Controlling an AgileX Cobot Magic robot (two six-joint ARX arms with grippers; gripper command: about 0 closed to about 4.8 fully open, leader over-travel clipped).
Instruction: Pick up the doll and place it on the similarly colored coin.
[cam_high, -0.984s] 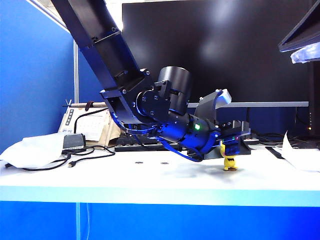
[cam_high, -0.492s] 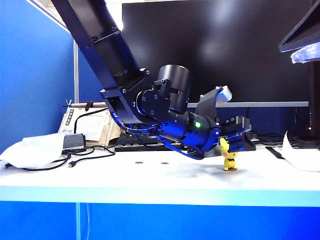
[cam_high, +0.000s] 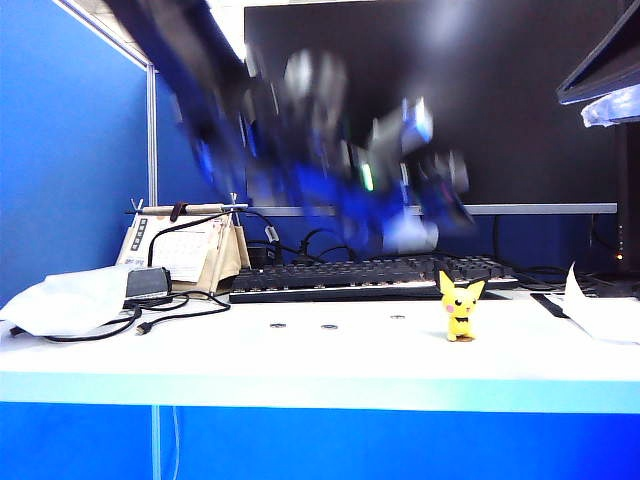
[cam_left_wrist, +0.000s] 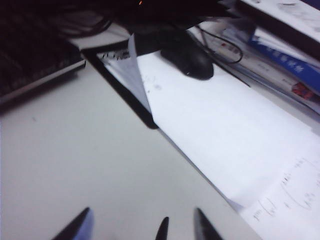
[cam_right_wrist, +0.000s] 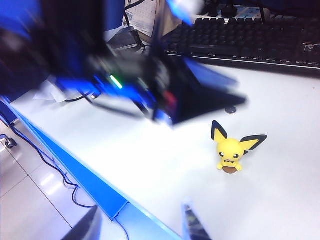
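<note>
The left arm (cam_high: 300, 130) is the largest thing in the exterior view, a dark blue-and-black smear slanting down from the upper left toward the middle, well above the white table (cam_high: 320, 360). Motion blur dissolves its links, so the wrist's exact angle is hard to make out. The left gripper (cam_high: 440, 195) shows there only as a blurred dark shape over the black keyboard (cam_high: 370, 275). In the left wrist view its dark fingertips (cam_left_wrist: 200, 227) poke in at the frame's edge with bare tabletop between them, spread apart and holding nothing. That view also takes in white sheets of paper (cam_left_wrist: 225, 135) and a black mouse (cam_left_wrist: 192, 60), all soft in focus.

The right arm shows only in part in the exterior view, at the top right corner. The right gripper (cam_right_wrist: 142, 225) hangs near the table's front edge; two finger tips show, cut off by the frame, apart with nothing between them.

The doll (cam_high: 460, 308) stands upright on the table in front of the keyboard's right end, free of both grippers. Beneath its feet sits a small brownish disc, too small to identify. Three small dark coins (cam_high: 328, 326) lie in a row to its left, apart from it. The golden coin cannot be made out.
</note>
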